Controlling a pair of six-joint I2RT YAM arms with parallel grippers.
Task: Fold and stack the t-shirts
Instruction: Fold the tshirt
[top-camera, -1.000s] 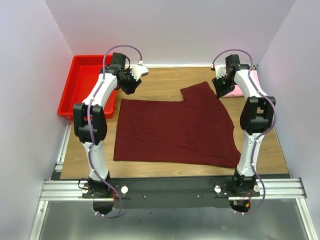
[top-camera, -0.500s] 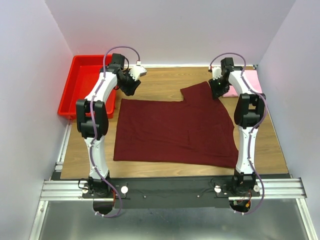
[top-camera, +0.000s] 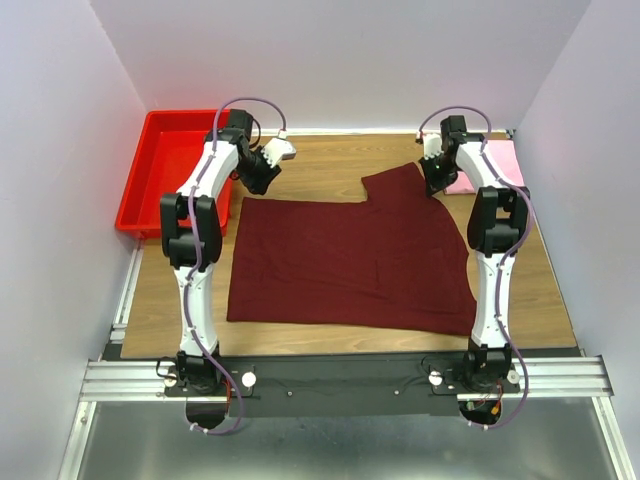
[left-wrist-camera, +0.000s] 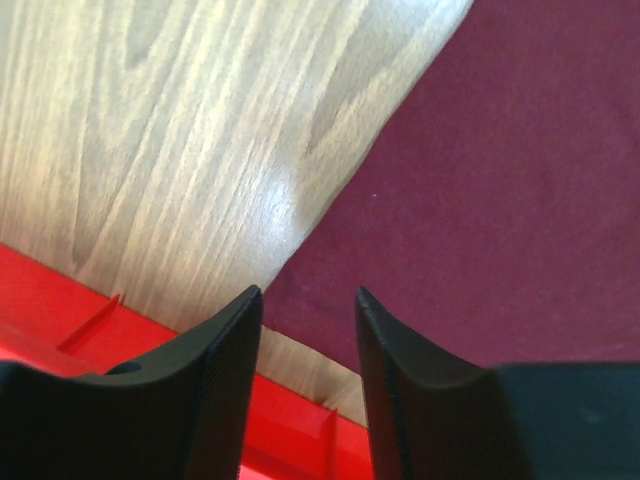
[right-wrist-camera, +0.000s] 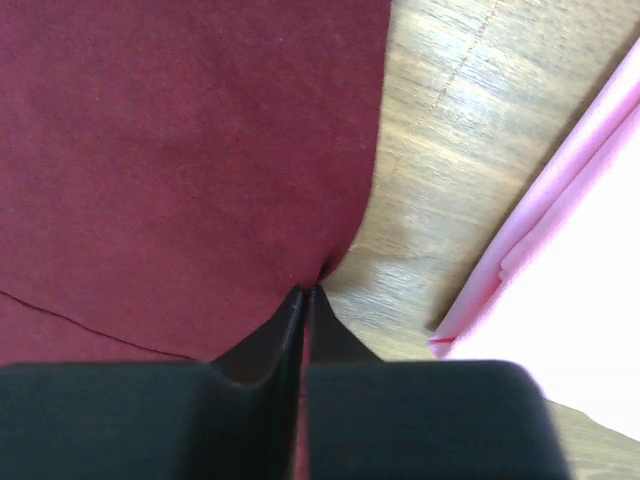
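At far left, red bin (top-camera: 163, 160) beside half-open, empty left gripper (left-wrist-camera: 308, 298); right gripper (right-wrist-camera: 303, 293) tight on maroon t-shirt (top-camera: 350, 255).

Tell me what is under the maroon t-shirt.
The maroon t-shirt lies spread flat on the wooden table, whose top shows around it. Anything beneath the cloth is covered and cannot be seen; the right pincer pinches its far edge.
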